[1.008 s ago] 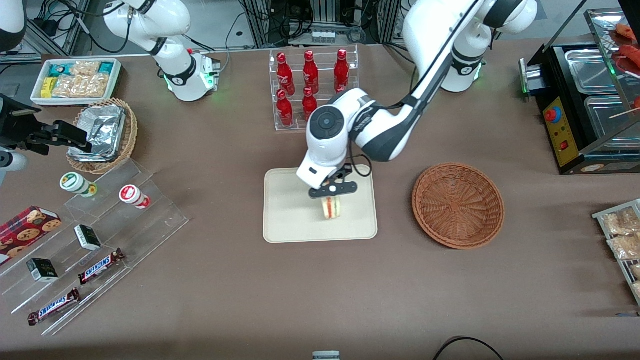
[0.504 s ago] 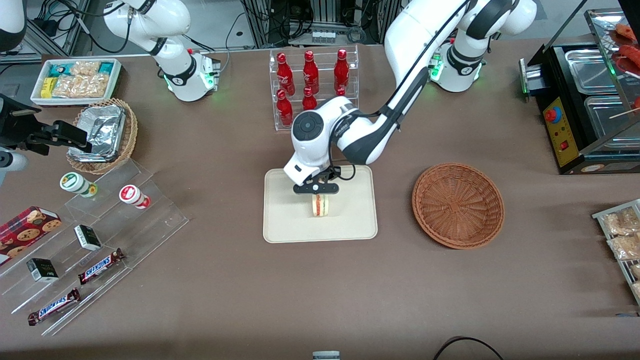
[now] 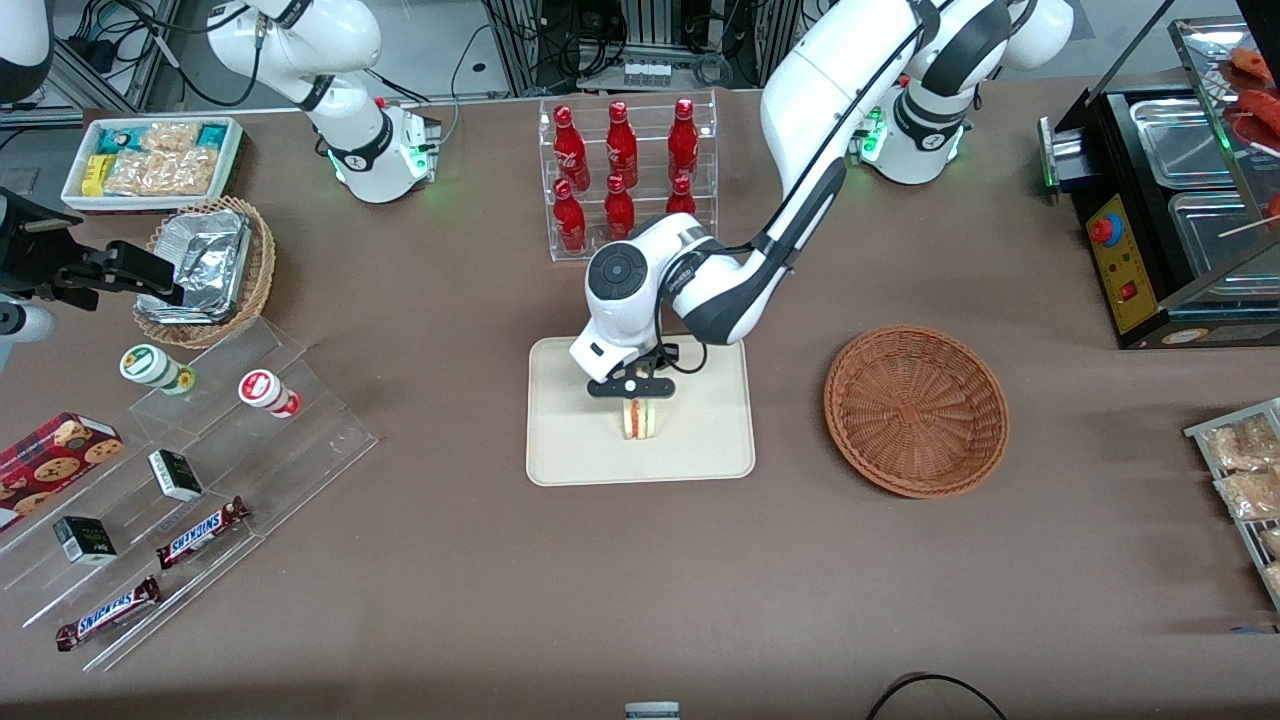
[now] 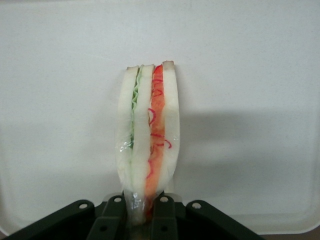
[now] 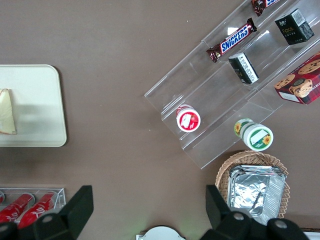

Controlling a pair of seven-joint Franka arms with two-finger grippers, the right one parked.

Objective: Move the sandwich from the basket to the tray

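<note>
The sandwich (image 3: 639, 419) is a wedge of white bread with red and green filling, standing on edge over the middle of the cream tray (image 3: 570, 455). My left gripper (image 3: 632, 392) is shut on the sandwich's upper end. In the left wrist view the sandwich (image 4: 148, 135) is pinched between the black fingers (image 4: 113, 212) of the gripper (image 4: 140, 210), with the tray (image 4: 250, 75) just beneath it. The sandwich's edge also shows in the right wrist view (image 5: 7, 118) on the tray (image 5: 40, 105). The reddish-brown wicker basket (image 3: 916, 410) sits empty beside the tray, toward the working arm's end.
A clear rack of red bottles (image 3: 624, 170) stands farther from the front camera than the tray. A clear stepped shelf (image 3: 200, 470) with snack bars and cups and a lighter basket of foil containers (image 3: 205, 270) lie toward the parked arm's end. A black food warmer (image 3: 1170, 200) stands toward the working arm's end.
My left gripper has carried the sandwich a little toward the parked arm's end over the tray and lowered it; it stays shut on the sandwich.
</note>
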